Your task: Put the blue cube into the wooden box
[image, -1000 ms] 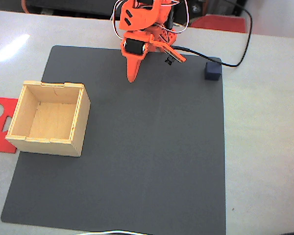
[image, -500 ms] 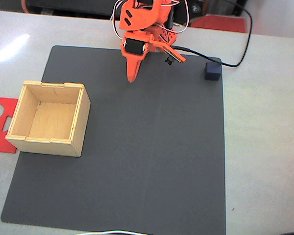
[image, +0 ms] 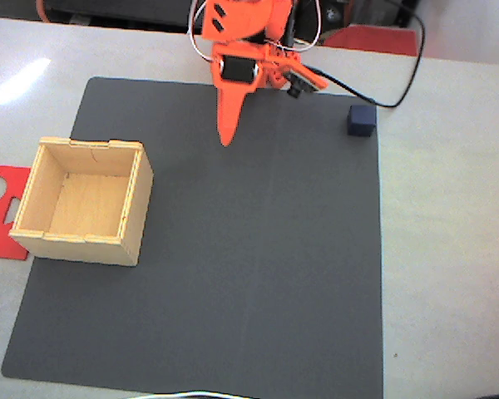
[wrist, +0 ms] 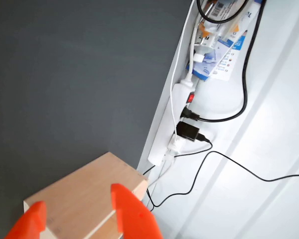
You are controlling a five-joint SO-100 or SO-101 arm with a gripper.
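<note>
In the fixed view the orange arm stood at the top edge of the dark grey mat (image: 233,249), its claw (image: 233,125) pointing down the picture over bare mat, with one long tapered finger (image: 226,116) reaching toward the middle and the other, shorter finger (image: 303,79) splayed off to the right, so the claw stood open with nothing between its fingers. Compared with a second earlier, the arm had shifted: the short finger had swung up and to the right, nearer the black cable (image: 399,91), and the long finger's tip sat slightly lower on the mat. The blue cube (image: 361,120) lay where it had been, at the mat's top right corner, just below the cable and well apart from the claw. The wooden box (image: 83,201) had not moved either; it sat upright and empty at the mat's left edge, partly over the flat red cut-out sheet (image: 2,208) on the pale counter (image: 449,249). In the wrist view the two orange fingertips (wrist: 129,209) stood spread at the bottom edge, over a corner of the box (wrist: 84,189), and a white power strip (wrist: 177,124) with plugs and cables lay beyond the mat.
</note>
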